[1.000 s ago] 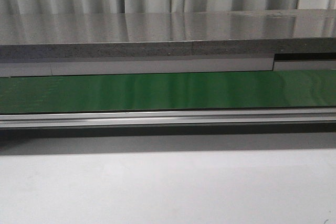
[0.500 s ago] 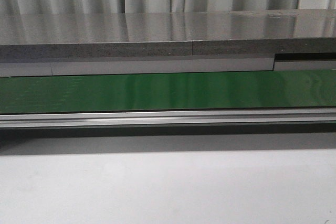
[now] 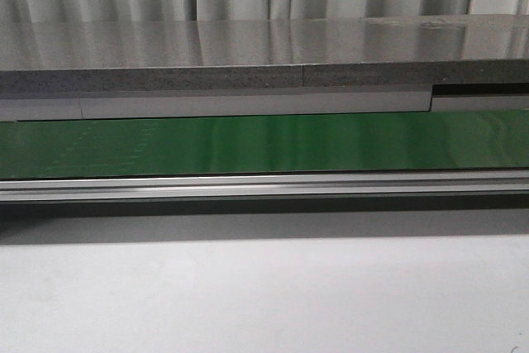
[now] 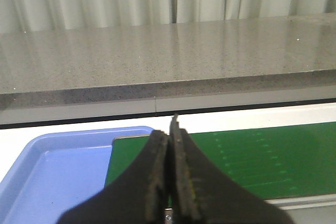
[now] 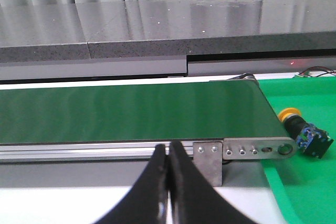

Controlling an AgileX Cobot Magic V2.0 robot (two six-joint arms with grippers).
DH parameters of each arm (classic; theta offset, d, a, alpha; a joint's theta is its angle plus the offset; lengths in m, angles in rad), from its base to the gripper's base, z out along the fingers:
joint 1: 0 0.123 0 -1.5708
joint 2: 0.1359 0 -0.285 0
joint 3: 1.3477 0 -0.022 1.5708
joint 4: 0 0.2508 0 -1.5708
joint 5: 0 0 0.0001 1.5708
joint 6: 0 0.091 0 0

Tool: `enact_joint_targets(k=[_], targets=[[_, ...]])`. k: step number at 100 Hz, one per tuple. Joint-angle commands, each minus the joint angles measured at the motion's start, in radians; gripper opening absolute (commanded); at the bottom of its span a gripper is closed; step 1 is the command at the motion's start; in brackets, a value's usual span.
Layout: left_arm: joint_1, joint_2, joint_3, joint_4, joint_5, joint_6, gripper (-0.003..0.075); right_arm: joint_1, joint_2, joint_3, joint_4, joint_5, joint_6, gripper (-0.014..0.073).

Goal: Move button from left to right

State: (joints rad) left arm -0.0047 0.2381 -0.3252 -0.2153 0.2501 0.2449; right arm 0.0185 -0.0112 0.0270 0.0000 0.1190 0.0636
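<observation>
The button lies on its side on a green mat just past the end of the belt, its yellow-orange collar toward the belt. It shows only in the right wrist view. My right gripper is shut and empty, over the white table in front of the belt's rail, well apart from the button. My left gripper is shut and empty, above the belt's other end beside a blue tray. No gripper shows in the front view.
A green conveyor belt with an aluminium rail runs across the scene. Behind it is a grey stone counter and curtains. A white table lies in front. A metal bracket stands at the belt's end.
</observation>
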Motion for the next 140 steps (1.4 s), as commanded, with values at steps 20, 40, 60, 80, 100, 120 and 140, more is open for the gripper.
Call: enact_joint_targets(k=[20, 40, 60, 80, 100, 120, 140], targets=[[-0.007, 0.011, -0.026, -0.011, -0.084, -0.001, -0.0020, -0.003, -0.016, -0.015, 0.000, -0.087, -0.001, -0.0067], [-0.007, 0.011, -0.026, 0.003, -0.084, -0.001, -0.0020, -0.003, -0.016, -0.015, 0.000, -0.087, -0.001, -0.0067], [-0.008, -0.006, -0.007, 0.173, -0.116, -0.157, -0.0020, -0.003, -0.016, -0.015, 0.000, -0.087, -0.001, -0.0067], [-0.008, -0.097, 0.089, 0.275, -0.182, -0.292, -0.0020, -0.003, -0.016, -0.015, 0.000, -0.087, -0.001, -0.0067], [-0.008, -0.227, 0.203, 0.279, -0.186, -0.292, -0.0020, -0.003, -0.016, -0.015, 0.000, -0.087, -0.001, -0.0067], [-0.012, -0.273, 0.278, 0.288, -0.199, -0.312, -0.0020, -0.003, -0.016, -0.015, 0.000, -0.086, -0.001, -0.0067], [-0.029, -0.273, 0.325, 0.293, -0.250, -0.318, -0.0020, -0.003, -0.016, -0.015, 0.000, -0.087, -0.001, -0.0067]])
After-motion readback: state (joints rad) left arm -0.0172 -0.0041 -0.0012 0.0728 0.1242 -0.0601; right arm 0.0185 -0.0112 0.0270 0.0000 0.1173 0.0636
